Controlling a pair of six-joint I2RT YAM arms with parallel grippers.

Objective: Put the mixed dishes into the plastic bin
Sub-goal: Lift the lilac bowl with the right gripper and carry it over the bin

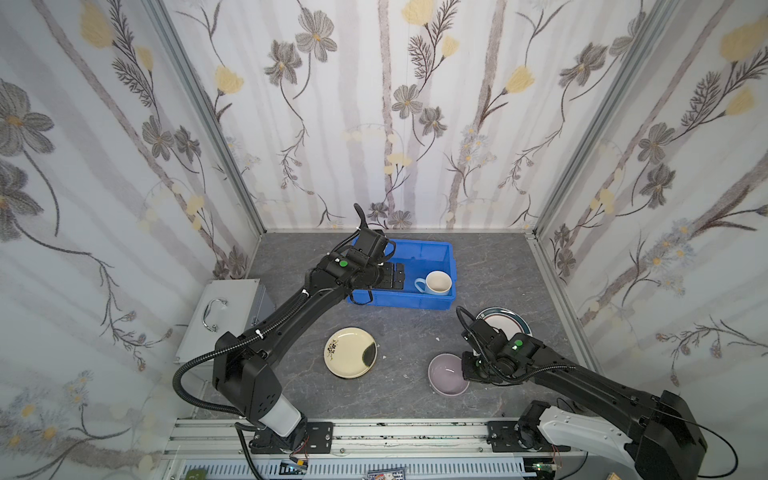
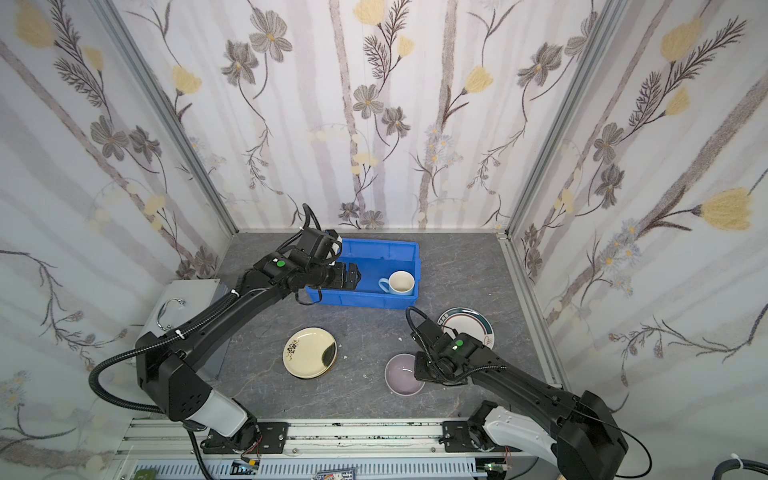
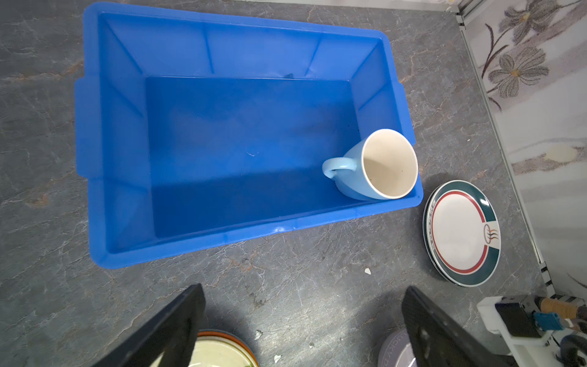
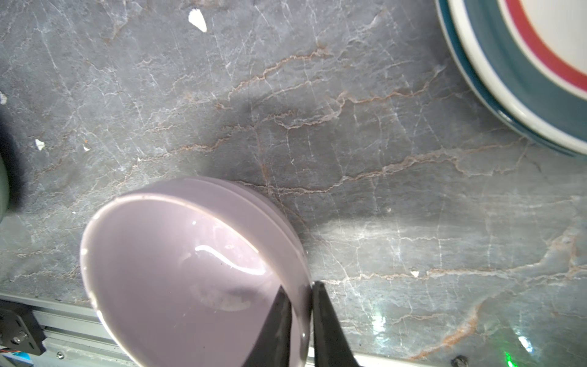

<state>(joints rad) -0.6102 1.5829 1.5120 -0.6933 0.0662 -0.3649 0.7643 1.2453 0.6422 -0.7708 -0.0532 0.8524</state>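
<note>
Top views first. The blue plastic bin (image 1: pixel 399 301) sits toward the far edge of the worktop (image 1: pixel 415 332). The pale-blue mug (image 1: pixel 436 283) is already inside, upright in the bin's near right corner. The left tool (image 1: pixel 392 276) hangs over the bin's left half, jaws wide, carrying nothing. The other dishes are out on the worktop:
- The cream plate with the dark flower (image 1: pixel 350 352) lies mid-worktop.
- The teal-rimmed plate (image 1: pixel 505 320) lies by the right edge.
- The lilac bowl (image 1: pixel 446 374) lies toward the front edge, with the right tool (image 1: pixel 468 370) down at its right rim.

Left wrist view now. Its fingers (image 3: pixel 165 327) stand far apart with nothing between them. Most of the bin's floor lies bare beside the mug. An orange-rimmed plate (image 3: pixel 241 341) peeks out under the cream one.

Right wrist view is the action. Two dark fingers (image 4: pixel 327 317) pinch the bowl's wall, one inside and one outside, so this tool is clamped on the lilac bowl. I can't tell whether the bowl has left the worktop.

So the step in hand looks like the bowl pickup. Next comes a lift and a carry toward the far edge, clearing the bin's near wall. The bowl would then go down on the bare floor left of the mug. It's a thin rim pinch, so the bowl may swing. The left tool should clear out first.
</note>
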